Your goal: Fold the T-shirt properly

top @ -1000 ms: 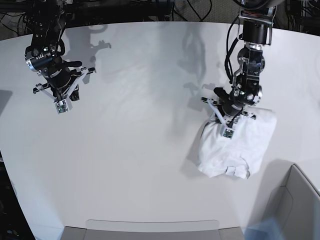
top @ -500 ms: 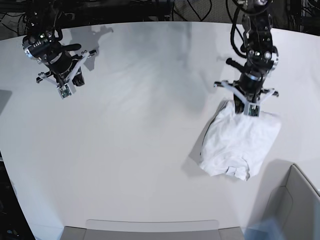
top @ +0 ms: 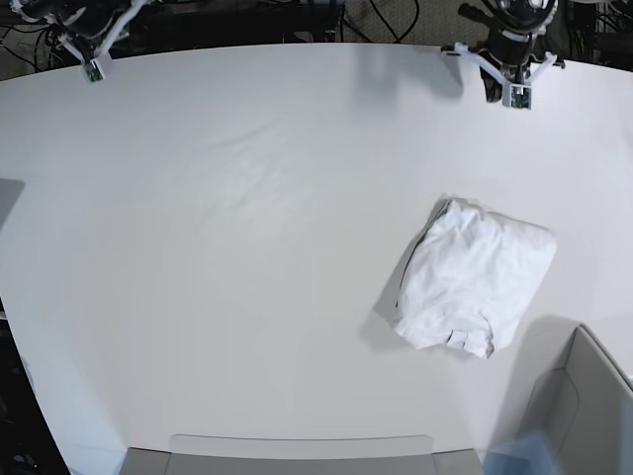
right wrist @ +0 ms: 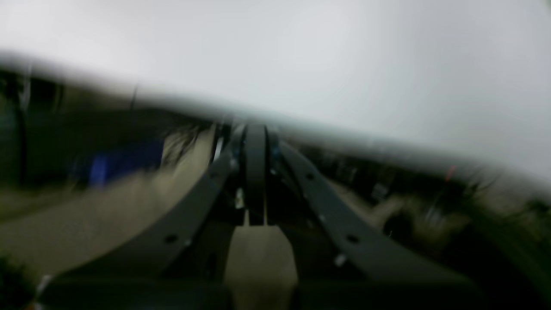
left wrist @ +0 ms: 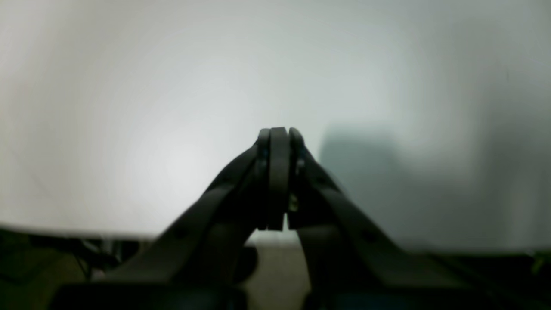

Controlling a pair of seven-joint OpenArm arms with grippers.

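since the earlier frames both arms have pulled back to the far edge of the worktop (top: 247, 247): the left end effector (top: 512, 91), which a second ago sat on the upper edge of the t-shirt (top: 475, 287), has lifted clear and gone to the far right corner of the base view, and the right end effector (top: 92, 67) has withdrawn to the far left corner. both wrist views show the jaws pressed together with nothing between them, so each one is closed and empty; the left wrist camera looks at bare worktop, the right wrist camera past the worktop's edge at blurred floor and clutter. the t-shirt lies on the right side of the worktop, near the front, well apart from both arms, as a compact rounded rectangle with the neck tag showing at its near edge and a grey bin (top: 584, 396) just beyond its near right corner. by my judgement the fold is done, or close to it, and the step in hand is simply the retreat. to do it well the arms should stay high and keep away from the cloth, so nothing drags a layer open. if another tidy-up is wanted, the slightly bulging left edge looks like the place to press flat, approached from above with opened jaws rather than swept in sideways.
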